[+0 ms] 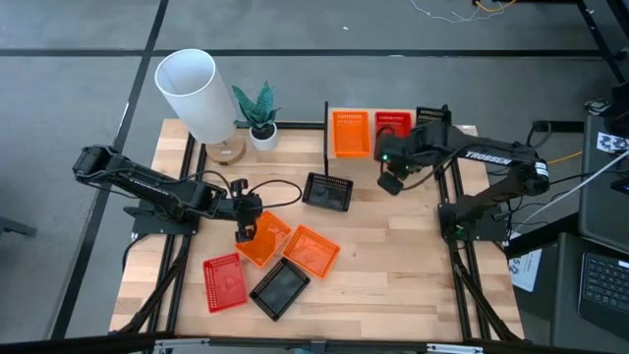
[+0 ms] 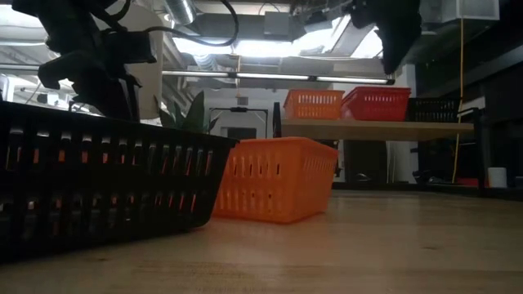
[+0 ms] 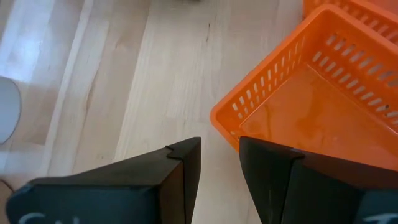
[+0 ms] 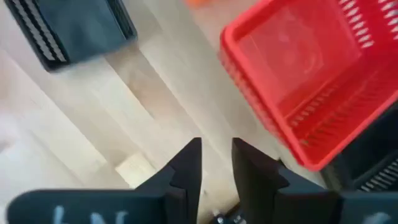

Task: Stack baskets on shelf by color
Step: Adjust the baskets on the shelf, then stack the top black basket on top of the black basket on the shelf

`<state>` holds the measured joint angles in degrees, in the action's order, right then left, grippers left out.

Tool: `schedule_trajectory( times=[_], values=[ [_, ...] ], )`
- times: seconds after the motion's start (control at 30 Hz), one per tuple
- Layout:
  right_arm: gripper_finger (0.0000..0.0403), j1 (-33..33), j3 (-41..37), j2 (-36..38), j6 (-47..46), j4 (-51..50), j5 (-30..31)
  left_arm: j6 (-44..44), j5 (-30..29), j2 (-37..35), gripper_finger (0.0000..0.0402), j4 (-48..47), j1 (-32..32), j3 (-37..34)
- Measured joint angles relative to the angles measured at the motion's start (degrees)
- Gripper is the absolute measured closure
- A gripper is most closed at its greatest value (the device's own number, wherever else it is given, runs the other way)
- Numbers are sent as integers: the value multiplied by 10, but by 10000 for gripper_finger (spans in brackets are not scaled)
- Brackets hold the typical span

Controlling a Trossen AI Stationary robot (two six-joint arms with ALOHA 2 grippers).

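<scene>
Pick step: left gripper (image 1: 245, 232), jaws narrowly parted, empty, hovers at corner of orange basket (image 1: 263, 239) on tabletop; next, straddle wall, close, carry to shelf (image 1: 339, 157); right gripper (image 1: 390, 183) moving nr shelf.

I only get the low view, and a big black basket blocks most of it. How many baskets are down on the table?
Observer: Five. Two orange baskets, two black baskets and one red basket.
Operator: Where's the left claw?
Observer: The left claw is over the corner of one orange basket, open and holding nothing.
Operator: And the right claw?
Observer: The right claw hangs just in front of the shelf, open and empty too.
</scene>
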<state>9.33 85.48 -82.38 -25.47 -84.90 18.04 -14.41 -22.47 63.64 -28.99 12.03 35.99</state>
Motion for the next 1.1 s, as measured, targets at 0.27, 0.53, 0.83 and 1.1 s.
schedule_trajectory(
  times=[0.27, 0.53, 0.83, 1.1],
  values=[
    [315, 2, -71, -1, 2, 52, 50, 0, -8, 0, 299, 0, 0, 0],
    [315, 7, -72, 0, 5, 59, 89, 0, -8, 0, 299, 0, 0, 0],
    [315, 15, -72, 0, 20, 81, 112, 0, -8, 0, 299, 1, 0, 0],
    [315, -13, -57, 0, 5, 79, 43, 0, -8, 0, 299, 1, 0, 0]
  ],
)
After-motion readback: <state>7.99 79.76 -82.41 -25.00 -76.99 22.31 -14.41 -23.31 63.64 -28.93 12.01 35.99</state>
